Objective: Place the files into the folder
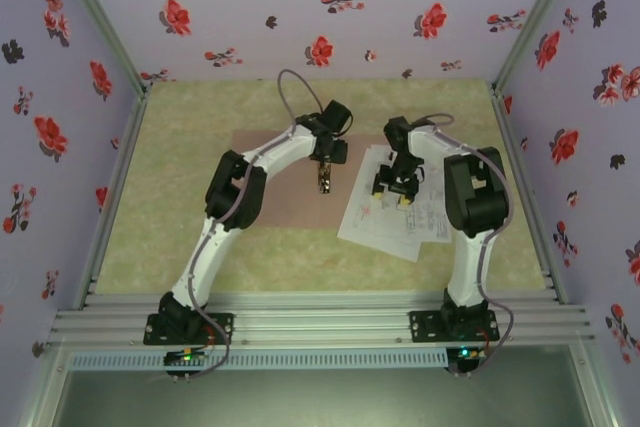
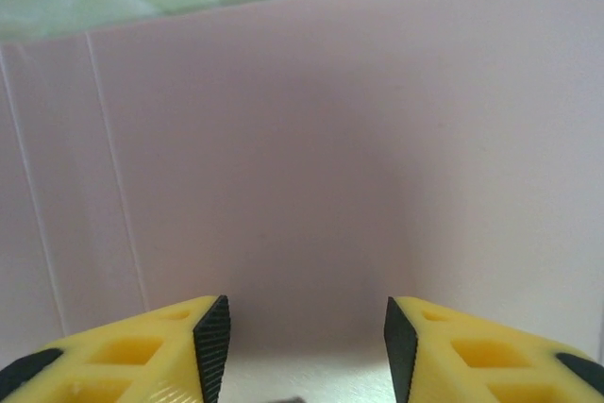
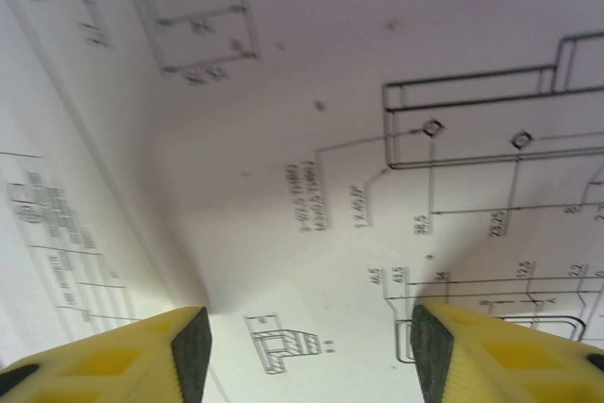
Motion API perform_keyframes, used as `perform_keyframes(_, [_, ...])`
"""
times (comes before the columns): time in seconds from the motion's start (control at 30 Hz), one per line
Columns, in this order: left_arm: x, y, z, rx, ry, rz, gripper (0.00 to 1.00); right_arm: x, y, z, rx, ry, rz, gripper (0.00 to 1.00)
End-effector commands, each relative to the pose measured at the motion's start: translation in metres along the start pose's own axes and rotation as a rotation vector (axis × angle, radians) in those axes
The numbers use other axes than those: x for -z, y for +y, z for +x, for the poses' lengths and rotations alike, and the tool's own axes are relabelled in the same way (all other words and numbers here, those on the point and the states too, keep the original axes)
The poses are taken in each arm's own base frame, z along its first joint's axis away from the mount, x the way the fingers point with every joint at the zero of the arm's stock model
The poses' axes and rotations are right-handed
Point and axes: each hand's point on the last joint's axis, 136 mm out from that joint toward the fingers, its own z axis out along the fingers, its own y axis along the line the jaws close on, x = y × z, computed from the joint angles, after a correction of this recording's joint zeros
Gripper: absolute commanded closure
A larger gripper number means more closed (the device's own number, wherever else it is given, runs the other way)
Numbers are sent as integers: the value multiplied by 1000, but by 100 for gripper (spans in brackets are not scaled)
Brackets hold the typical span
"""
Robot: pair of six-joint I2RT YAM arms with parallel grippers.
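- Tabletop (image 1: 180,247): carries the folder and the files, both lying flat around its centre.
- Folder (image 1: 285,202): lies at the centre of the tabletop. Whether its cover is open cannot be told.
- Files (image 1: 385,232): fanned sheets right of centre, lapping the folder's right edge.
- Left gripper (image 1: 330,155): jaws apart, holding nothing, low over the folder.
- Right gripper (image 1: 396,190): jaws apart, holding nothing, close over the top sheet.
- Risk: the pads may pinch only the top sheet, which would split the stack.
- Risk: dragging thin paper may buckle it or push the folder away.
- Risk: the arms work close together and may collide.
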Motion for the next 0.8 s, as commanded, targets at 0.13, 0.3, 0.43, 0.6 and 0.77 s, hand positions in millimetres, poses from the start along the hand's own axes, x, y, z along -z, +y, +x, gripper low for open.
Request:
perform_keyframes(0.13, [75, -26, -34, 177, -117, 76, 44, 64, 14, -8, -5, -200, -151, 31])
perform_keyframes(0.3, [100, -64, -14, 264, -67, 216, 43, 81, -54, -4, -219, -289, -85, 27])
perform_keyframes(0.43, [106, -111, 10, 323, 14, 388, 46, 77, -118, 8, -428, -306, -23, 26])
perform_keyframes(0.6, [98, -157, 37, 287, 79, 465, 50, 72, -155, 0, -570, -331, -27, 28])
perform_keyframes(0.77, [78, -170, 59, 249, 138, 456, 59, 80, -160, -35, -556, -352, -15, 33])
